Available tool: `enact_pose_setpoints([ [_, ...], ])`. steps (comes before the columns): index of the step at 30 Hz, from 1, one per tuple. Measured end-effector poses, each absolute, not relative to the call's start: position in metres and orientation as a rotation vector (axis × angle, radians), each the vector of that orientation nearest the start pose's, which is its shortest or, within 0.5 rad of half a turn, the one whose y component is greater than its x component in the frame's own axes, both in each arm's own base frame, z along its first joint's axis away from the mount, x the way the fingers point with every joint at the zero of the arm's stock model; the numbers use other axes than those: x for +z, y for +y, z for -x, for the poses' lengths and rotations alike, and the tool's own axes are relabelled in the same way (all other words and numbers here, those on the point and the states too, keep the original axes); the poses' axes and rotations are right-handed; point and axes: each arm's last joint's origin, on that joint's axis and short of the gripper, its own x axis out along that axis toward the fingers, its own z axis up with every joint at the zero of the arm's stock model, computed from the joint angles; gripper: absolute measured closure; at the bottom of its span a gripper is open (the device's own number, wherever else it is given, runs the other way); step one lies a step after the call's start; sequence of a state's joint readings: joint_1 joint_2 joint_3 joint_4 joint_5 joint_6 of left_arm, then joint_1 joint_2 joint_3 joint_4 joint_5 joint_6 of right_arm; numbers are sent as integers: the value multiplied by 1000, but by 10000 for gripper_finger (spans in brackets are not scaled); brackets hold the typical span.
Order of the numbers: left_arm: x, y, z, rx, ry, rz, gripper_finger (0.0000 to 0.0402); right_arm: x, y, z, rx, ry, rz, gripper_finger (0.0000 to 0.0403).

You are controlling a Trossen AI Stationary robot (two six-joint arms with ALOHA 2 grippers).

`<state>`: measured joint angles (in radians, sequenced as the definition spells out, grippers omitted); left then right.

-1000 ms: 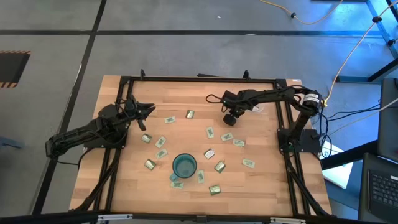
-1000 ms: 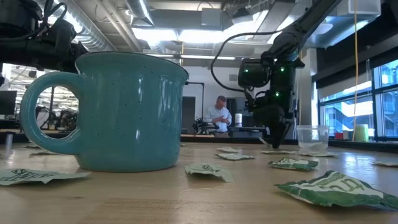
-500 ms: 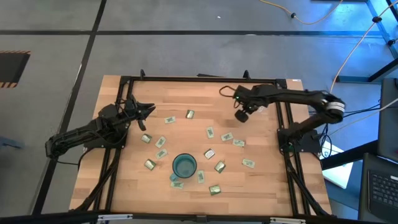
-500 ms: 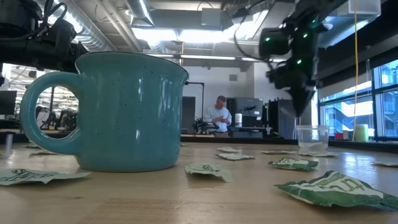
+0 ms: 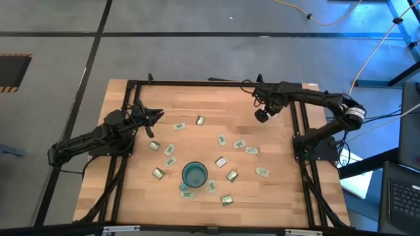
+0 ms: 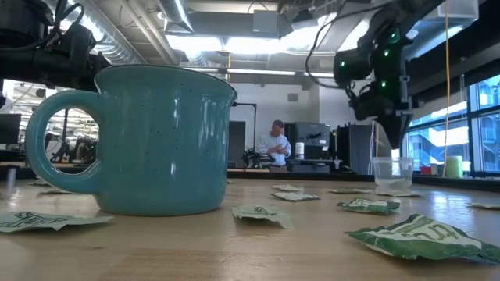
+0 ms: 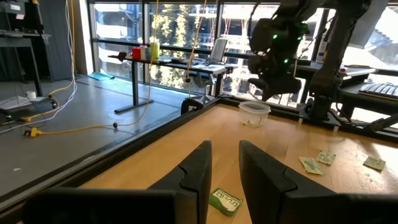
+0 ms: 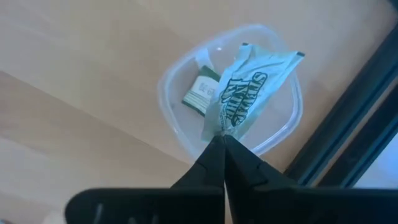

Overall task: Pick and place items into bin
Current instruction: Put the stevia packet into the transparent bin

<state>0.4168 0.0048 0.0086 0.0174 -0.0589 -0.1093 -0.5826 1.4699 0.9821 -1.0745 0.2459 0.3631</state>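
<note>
My right gripper is shut on a light green packet and hovers above the bin, a translucent cup with one packet lying inside. The cup stands near the table's far right corner, with the gripper above it. Several more packets lie flat around the teal mug. My left gripper waits open at the table's left side, its fingers above one packet. My right gripper pinches the packet by one narrow end between its two fingertips, coming from above and pointing down. The packet is lifted clear, and the rest of it reaches out past the fingertips over the cup's opening.
The teal mug stands near the table's near edge, ringed by packets. A black frame rail runs close beside the cup on the right. A person is in the room beyond the table.
My right gripper has risen from low over the table's middle and moved toward the far right corner, carrying the packet until it is over the cup. The left arm has kept still.
</note>
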Motion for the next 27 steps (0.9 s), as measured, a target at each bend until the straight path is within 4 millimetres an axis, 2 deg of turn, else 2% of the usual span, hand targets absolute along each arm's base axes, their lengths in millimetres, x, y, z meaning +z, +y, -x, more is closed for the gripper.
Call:
enact_pose_setpoints([
  [7, 168, 41, -88, 474, -47, 104, 327, 189, -146, -200, -916, 1553, -538, 398],
  [12, 168, 41, -88, 474, -47, 104, 327, 184, -147, -201, -885, 1587, -516, 386],
  [21, 168, 41, -88, 474, -47, 103, 327, 186, -147, -198, -917, 1608, -465, 352],
  [27, 168, 41, -88, 474, -47, 104, 327, 206, -135, -195, -900, 1536, -431, 334],
])
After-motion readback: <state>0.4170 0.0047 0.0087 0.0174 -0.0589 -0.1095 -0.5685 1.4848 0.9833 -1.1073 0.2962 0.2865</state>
